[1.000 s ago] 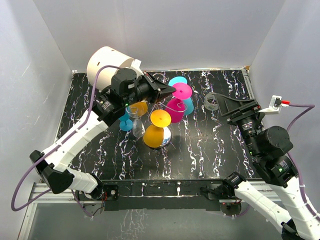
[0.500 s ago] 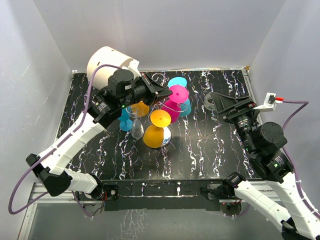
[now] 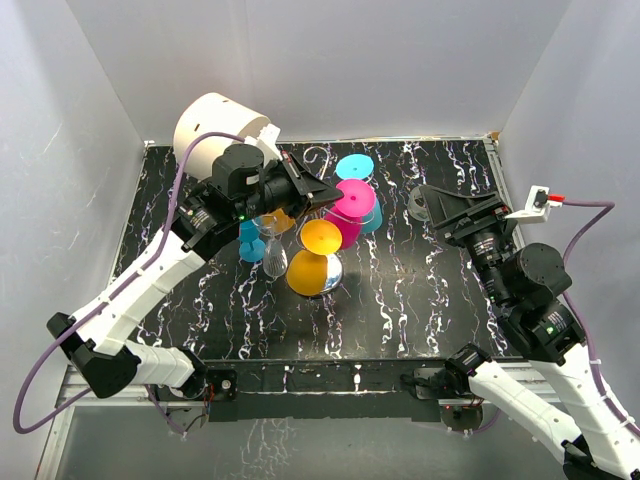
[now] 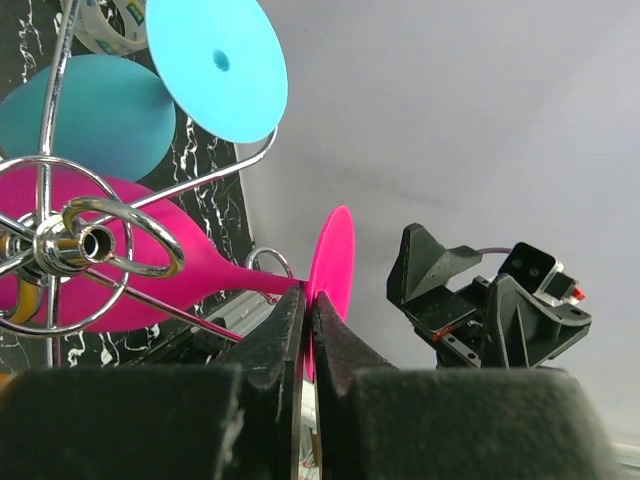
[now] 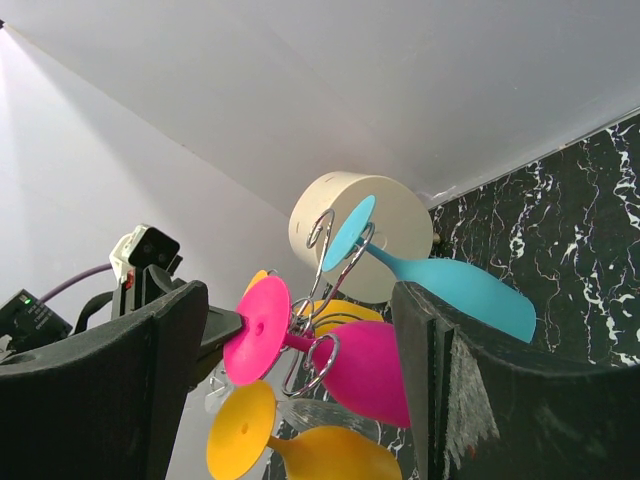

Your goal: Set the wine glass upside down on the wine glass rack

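Top external: my left fingers (image 3: pixel 318 190) reach over the wine glass rack (image 3: pixel 328 276) to the pink wine glass (image 3: pixel 347 222); my right fingers (image 3: pixel 452 206) hover well apart from it, above the tabletop (image 3: pixel 420 290).
Left wrist: left fingers clamped on the rim of the pink foot; the stem lies in a wire curl.
Right wrist: right fingers spread wide, holding nothing; the glass is tilted, foot uppermost.
Risk: if I release before the foot seats on the curl, the glass may slide out; a crooked retreat could tug the rack.

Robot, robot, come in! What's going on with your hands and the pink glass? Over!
Left hand shut on pink wine glass foot. It hangs foot-up on wine glass rack. Right hand open, empty. Yellow glass close by.
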Robot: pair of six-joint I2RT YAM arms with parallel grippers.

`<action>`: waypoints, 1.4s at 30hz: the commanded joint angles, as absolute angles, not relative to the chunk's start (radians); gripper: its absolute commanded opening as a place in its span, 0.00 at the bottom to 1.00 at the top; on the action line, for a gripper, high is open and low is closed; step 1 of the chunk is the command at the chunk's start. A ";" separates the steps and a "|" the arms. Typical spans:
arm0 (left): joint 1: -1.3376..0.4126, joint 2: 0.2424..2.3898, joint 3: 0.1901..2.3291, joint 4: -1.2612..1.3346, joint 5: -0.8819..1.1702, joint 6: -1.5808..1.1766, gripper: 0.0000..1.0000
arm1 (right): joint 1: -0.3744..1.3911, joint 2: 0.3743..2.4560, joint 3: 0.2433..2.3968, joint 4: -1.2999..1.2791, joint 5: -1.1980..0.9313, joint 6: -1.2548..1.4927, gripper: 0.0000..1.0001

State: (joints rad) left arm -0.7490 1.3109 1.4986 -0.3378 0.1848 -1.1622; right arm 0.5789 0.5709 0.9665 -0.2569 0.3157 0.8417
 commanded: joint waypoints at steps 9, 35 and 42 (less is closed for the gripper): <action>-0.746 1.251 1.452 -0.245 0.359 -1.129 0.00 | 0.582 0.578 0.971 -0.210 0.316 0.846 0.72; -0.746 1.348 1.527 -0.209 0.416 -1.143 0.00 | 0.582 0.543 0.962 -0.259 0.374 0.881 0.71; -0.753 1.393 1.595 -0.289 0.329 -1.091 0.00 | 0.583 0.539 0.961 -0.266 0.385 0.878 0.71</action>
